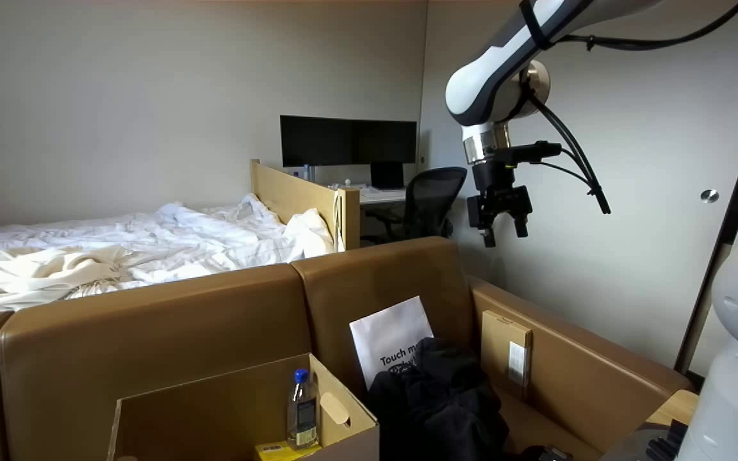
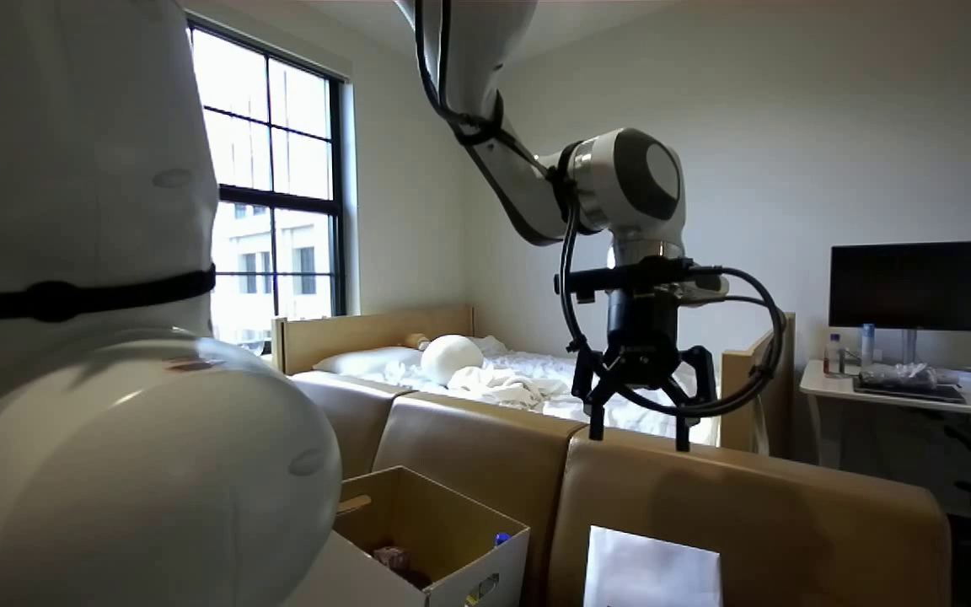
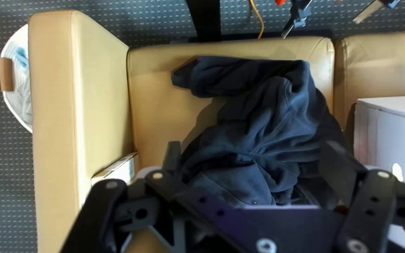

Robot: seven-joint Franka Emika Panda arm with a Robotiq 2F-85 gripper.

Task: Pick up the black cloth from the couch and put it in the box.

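Note:
The black cloth [image 1: 446, 403] lies crumpled on the brown couch [image 1: 151, 333], against the paper sheet. In the wrist view the cloth [image 3: 265, 119] spreads over the seat [image 3: 167, 116]. It is out of view in an exterior view that shows the box [image 2: 473, 582]. The open box [image 1: 350, 445] stands beside the cloth and holds a blue-capped bottle [image 1: 303, 416] and a yellow item. The box's white outside [image 3: 385, 137] shows at the right in the wrist view. My gripper [image 1: 505, 235] is open and empty, pointing down high above the couch; it also shows open elsewhere [image 2: 639, 438] [image 3: 255, 158].
A paper sheet [image 1: 391, 333] leans on the backrest behind the cloth. A small flat carton [image 1: 505, 349] leans on the armrest [image 1: 574, 346]. A bed [image 1: 151, 250] stands behind the couch. A white basket [image 3: 16, 73] is beyond the armrest.

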